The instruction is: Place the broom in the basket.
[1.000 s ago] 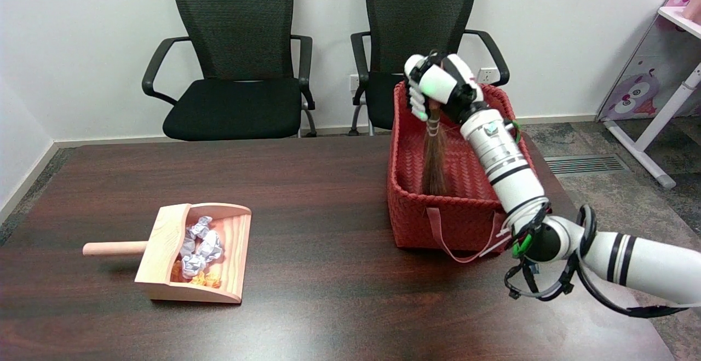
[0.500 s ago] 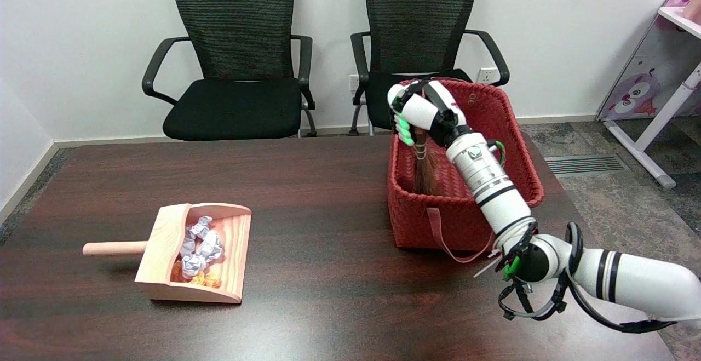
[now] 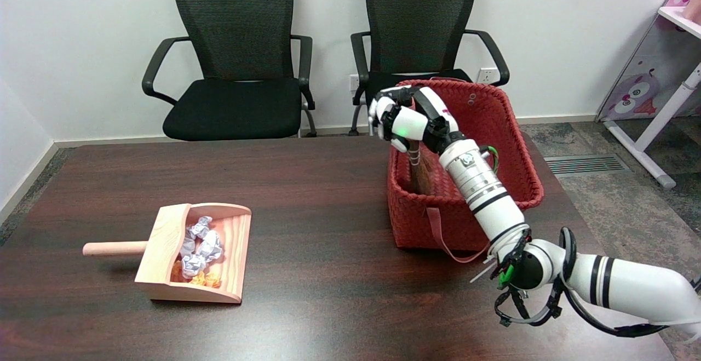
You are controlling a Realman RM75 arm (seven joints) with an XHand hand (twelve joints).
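Note:
The broom (image 3: 420, 172), a small bundle of brown bristles with a bound neck, stands nearly upright inside the red woven basket (image 3: 421, 224), close to its left wall. Only the bristles' upper part and the neck show; the handle is hidden under my right hand (image 3: 408, 120). That hand sits over the basket's left rim with its fingers curled around the broom's top. The right arm reaches in from the lower right, across the basket's front.
A wooden dustpan (image 3: 162, 240) holding crumpled paper (image 3: 200, 246) lies at the table's front left, its handle pointing left. Two black office chairs (image 3: 235, 70) stand behind the table. The basket's strap (image 3: 438, 229) hangs down its front. A white shelf frame (image 3: 665, 114) stands at the far right.
My right hand has come down and to the left with the broom, lowering the bristles deeper into the basket near its left wall. The dustpan has not moved.

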